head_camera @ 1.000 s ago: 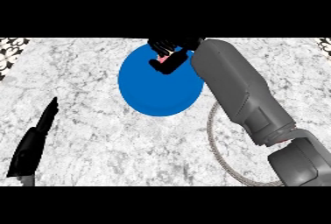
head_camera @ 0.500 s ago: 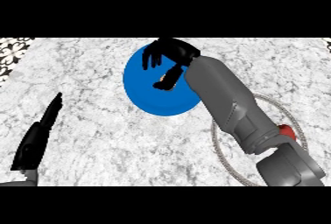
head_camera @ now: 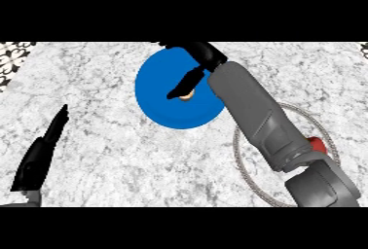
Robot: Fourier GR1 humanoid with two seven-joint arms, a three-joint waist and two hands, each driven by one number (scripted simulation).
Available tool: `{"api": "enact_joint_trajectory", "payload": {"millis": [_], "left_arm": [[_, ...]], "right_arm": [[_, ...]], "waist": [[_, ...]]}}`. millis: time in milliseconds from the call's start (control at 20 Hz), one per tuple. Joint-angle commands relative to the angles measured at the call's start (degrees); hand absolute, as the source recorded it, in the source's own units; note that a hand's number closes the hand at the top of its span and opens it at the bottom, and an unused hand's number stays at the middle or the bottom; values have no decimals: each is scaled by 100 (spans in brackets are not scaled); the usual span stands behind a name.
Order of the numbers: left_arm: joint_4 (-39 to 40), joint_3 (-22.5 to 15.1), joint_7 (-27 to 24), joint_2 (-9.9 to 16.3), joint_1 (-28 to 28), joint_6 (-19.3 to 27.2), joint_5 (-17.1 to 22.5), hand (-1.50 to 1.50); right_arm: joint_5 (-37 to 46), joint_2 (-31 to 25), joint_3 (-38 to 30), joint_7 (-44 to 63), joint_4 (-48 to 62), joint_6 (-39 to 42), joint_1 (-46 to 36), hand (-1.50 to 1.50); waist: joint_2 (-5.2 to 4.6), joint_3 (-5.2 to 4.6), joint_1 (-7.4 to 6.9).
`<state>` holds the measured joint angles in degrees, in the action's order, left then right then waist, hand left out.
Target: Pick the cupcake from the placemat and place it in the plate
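Observation:
A round blue plate (head_camera: pixel 165 104) lies at the far middle of the marble counter. On it a small tan bit of the cupcake (head_camera: pixel 188 96) peeks out beside the thumb (head_camera: pixel 184 85) of my right hand (head_camera: pixel 203 52). That hand hovers over the plate's far right part. Its fingers are spread toward the far edge and away from the cupcake, so it is open. The round placemat (head_camera: pixel 237 155), with a grey rim, lies near right, largely hidden under my right forearm. My left hand (head_camera: pixel 42 153) rests open at the left edge, fingers pointing away.
A small red object (head_camera: pixel 315 143) sits at the placemat's right side, partly hidden by my right forearm. A dark patterned strip (head_camera: pixel 10 51) shows at the far left corner of the counter.
My right hand, shut on the cupcake over the plate's far edge a second ago, has spread its fingers. The cupcake now sits lower on the plate by the thumb. The left hand barely moved.

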<state>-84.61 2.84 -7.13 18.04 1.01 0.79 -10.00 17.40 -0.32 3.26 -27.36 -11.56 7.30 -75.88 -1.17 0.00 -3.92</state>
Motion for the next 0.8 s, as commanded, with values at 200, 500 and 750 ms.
{"api": "enact_joint_trajectory", "payload": {"millis": [200, 500, 750], "left_arm": [[-143, 59, -74, 38, 157, -75, 51, 0], [-115, 48, -78, 40, -24, -79, 9, 0], [-115, -74, -95, -151, 20, 19, -49, 0]], "right_arm": [[-929, -829, -1101, 385, 301, 210, -281, -150], [-1281, -1620, -1469, -197, 386, 1326, 107, -150], [-1297, -2139, -1541, -714, 348, 1687, 325, -150]], "waist": [[-74, 2, -90], [-132, 12, -116], [-194, 19, -238]]}}
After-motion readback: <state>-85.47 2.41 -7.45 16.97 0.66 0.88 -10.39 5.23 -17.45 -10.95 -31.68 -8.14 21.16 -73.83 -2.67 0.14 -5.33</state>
